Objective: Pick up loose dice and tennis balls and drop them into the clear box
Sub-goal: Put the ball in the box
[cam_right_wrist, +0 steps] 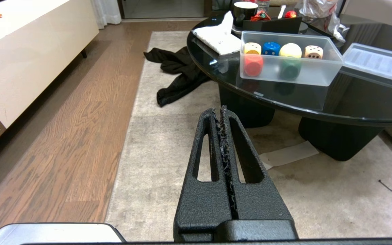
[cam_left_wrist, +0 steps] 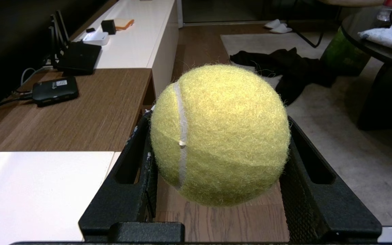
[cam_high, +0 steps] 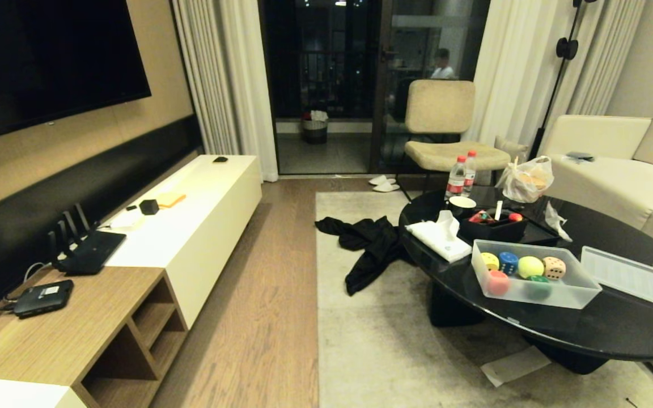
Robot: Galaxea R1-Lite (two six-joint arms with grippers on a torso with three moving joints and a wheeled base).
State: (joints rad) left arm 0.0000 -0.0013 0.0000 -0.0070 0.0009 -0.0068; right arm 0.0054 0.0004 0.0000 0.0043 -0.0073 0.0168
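Left gripper (cam_left_wrist: 216,163) of mine is clamped on a tennis ball (cam_left_wrist: 219,136), held out over the floor beside the TV cabinet (cam_left_wrist: 80,109), well away from the clear box (cam_high: 533,296). Right gripper (cam_right_wrist: 222,114) is pinched closed on nothing. Over on the black table (cam_high: 587,334) the box holds five dice (cam_right_wrist: 253,64) and one ball (cam_right_wrist: 290,50) already. By my reckoning, only this ball is left to drop in.

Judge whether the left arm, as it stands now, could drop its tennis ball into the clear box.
Probably not yet. The left gripper holds the tennis ball over the floor beside the TV cabinet, well short of the clear box on the coffee table. The box stands open, though.
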